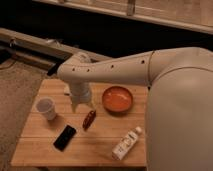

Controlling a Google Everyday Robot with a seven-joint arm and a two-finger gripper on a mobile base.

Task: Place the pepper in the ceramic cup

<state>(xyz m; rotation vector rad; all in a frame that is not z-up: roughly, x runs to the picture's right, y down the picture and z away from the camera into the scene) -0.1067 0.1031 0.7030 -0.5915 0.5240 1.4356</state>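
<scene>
The pepper (89,119), small, slim and dark red-brown, lies on the wooden table (45,152) near its middle. The ceramic cup (46,108), plain white, stands upright at the table's left side, apart from the pepper. My gripper (83,108) hangs from the white arm and points down, well above and slightly behind the pepper. Its fingers are spread open and hold nothing. The cup is to the gripper's left.
A round orange bowl (117,99) sits right of the gripper. A black phone (64,137) lies in front of the cup. A white bottle (126,144) lies near the front right edge. My white arm and body fill the right side.
</scene>
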